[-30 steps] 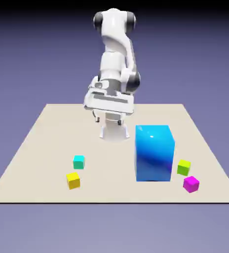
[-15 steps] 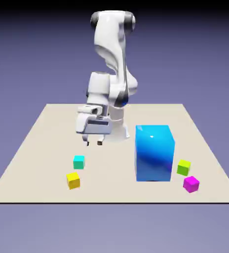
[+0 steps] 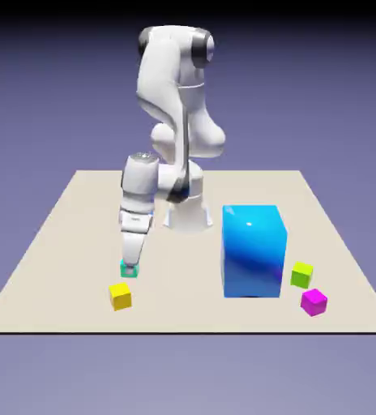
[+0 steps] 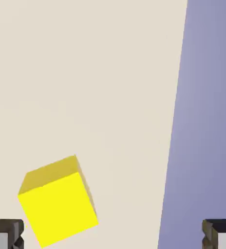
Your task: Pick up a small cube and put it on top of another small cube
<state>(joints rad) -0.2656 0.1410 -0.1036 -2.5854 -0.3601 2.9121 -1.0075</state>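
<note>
The arm was glossy white all over, built of fat rounded links with smooth, swollen shoulders. Dark grey caps sat at the ends of the top joint, and a dark band ringed the joint lower down. The base was a plain white pedestal, flaring a little at its foot. The wrist section was a pale grey-white cylinder with a flat round top. The end effector tapered down white from there. Up close, its two fingertips were small grey blocks with darker, stepped inner faces.
</note>
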